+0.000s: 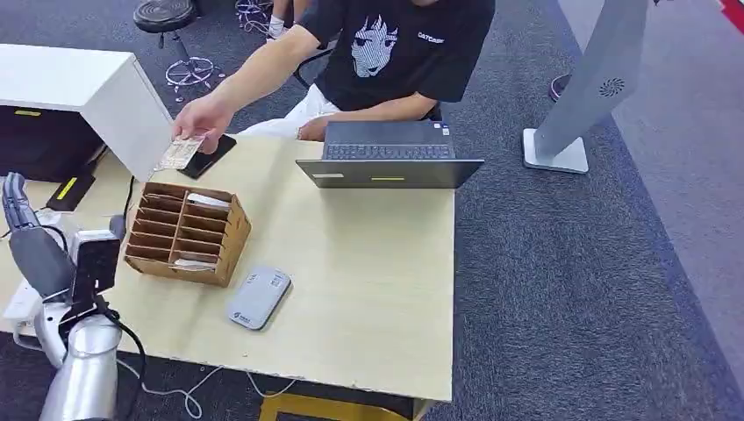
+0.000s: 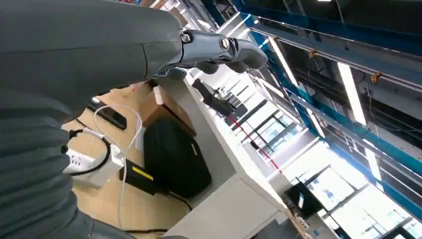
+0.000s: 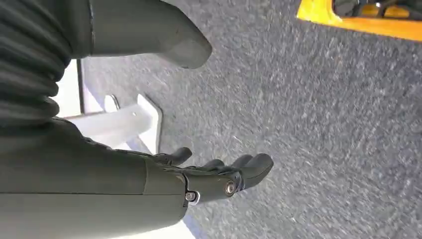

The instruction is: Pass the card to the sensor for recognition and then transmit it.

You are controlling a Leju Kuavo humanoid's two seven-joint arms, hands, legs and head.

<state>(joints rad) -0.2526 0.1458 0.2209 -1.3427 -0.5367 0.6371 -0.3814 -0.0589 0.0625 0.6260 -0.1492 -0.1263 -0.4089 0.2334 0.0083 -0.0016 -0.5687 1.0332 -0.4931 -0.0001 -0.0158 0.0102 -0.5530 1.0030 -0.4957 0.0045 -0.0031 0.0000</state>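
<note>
A person's hand (image 1: pixel 203 114) holds a pale card (image 1: pixel 180 153) over the far left of the table (image 1: pixel 368 289), above a black phone (image 1: pixel 211 158). The grey rounded sensor (image 1: pixel 258 297) lies flat near the table's front, beside a cardboard organizer (image 1: pixel 186 232) that has other cards in its slots. My left hand (image 1: pixel 25 230) is raised at the table's left edge, well short of the card, fingers (image 2: pixel 219 47) extended and holding nothing. My right hand (image 3: pixel 219 177) hangs over the grey carpet, thumb apart from the fingers, nothing in it.
An open laptop (image 1: pixel 390 156) stands at the far edge in front of the seated person. A white cabinet (image 1: pixel 83 88) is at the far left, with a black bag (image 2: pixel 175 157) and cables by it. A white stand (image 1: pixel 583 96) rises from the carpet on the right.
</note>
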